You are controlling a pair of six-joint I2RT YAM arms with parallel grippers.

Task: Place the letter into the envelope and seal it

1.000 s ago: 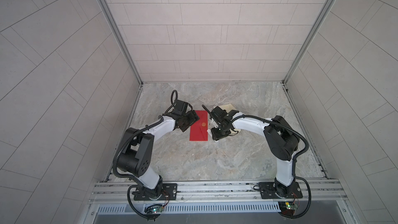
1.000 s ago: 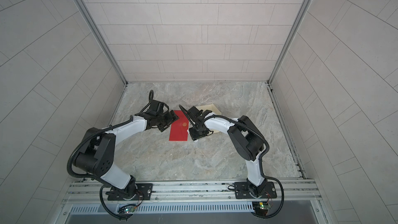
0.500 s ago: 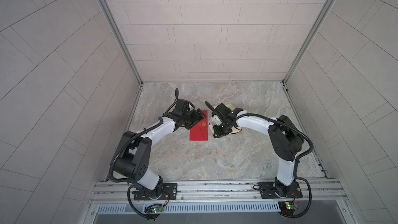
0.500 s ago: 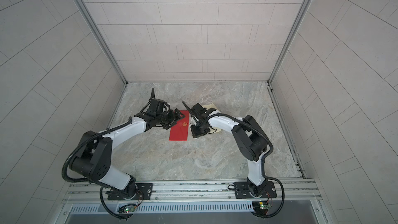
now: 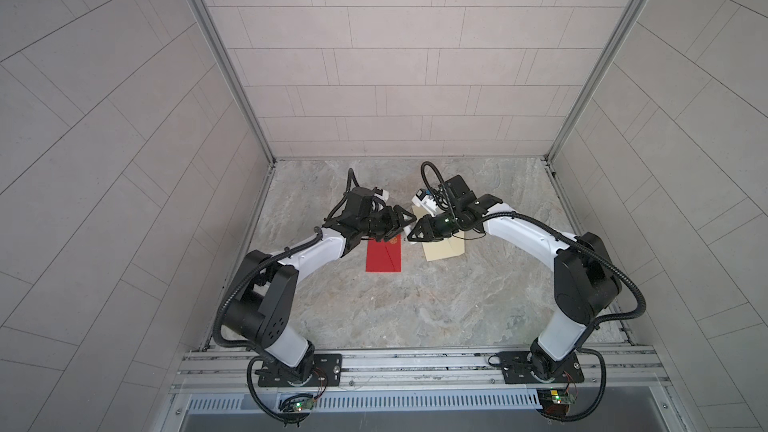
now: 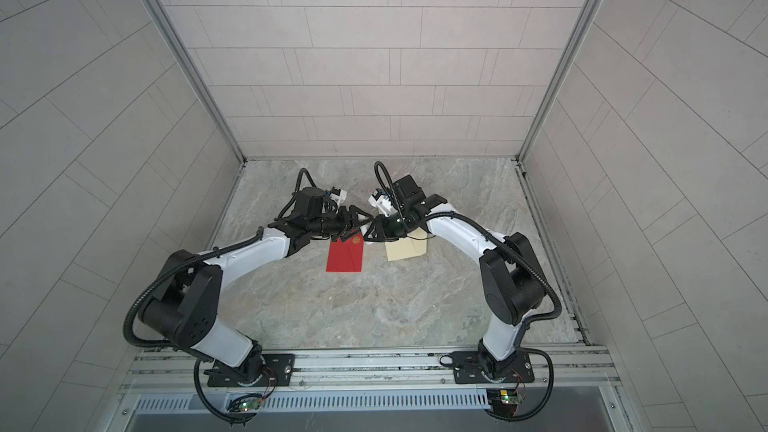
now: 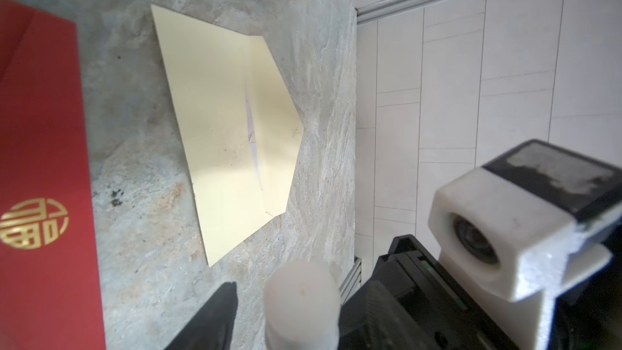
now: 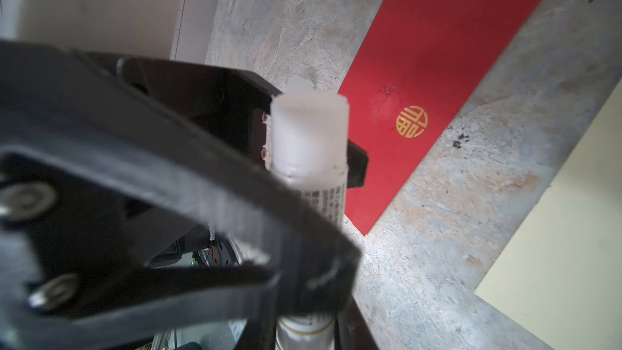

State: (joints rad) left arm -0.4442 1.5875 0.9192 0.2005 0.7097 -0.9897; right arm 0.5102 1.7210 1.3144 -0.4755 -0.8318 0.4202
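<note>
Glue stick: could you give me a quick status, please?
Right gripper shut on glue stick. Left gripper straddles its cap, grip unclear. Cream envelope flat, flap open. Red envelope beside it, apart.

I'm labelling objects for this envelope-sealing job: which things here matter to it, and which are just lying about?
In use: glue stick, gripped by the right hand; left hand at its cap; cream envelope, flap open.
Lying about, seemingly: red envelope.
</note>
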